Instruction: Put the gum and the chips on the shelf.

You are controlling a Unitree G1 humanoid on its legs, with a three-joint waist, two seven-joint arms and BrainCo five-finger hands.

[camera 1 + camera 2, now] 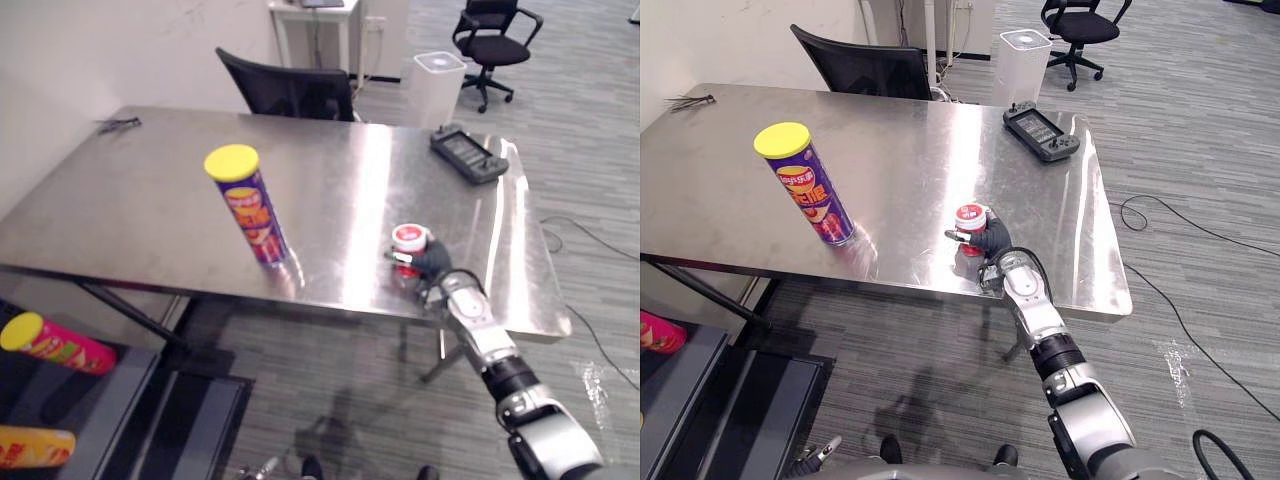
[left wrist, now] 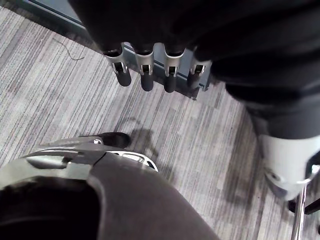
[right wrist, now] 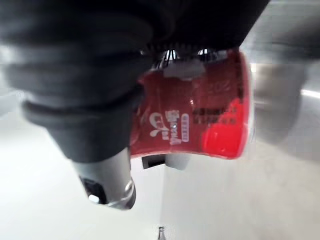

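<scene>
Table (image 1: 150,200) glossy brushed metal; gum tub (image 3: 215,110) shiny plastic.

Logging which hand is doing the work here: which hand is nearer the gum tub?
Right. The right hand is curled round the gum tub, near the front edge of the table. The left hand hangs open over the carpet.

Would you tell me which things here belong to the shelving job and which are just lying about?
Job: gum tub, held in the right hand; purple chips can; shelf.
Lying about: black handheld console; red can on the shelf; white bin; black chair.
</scene>
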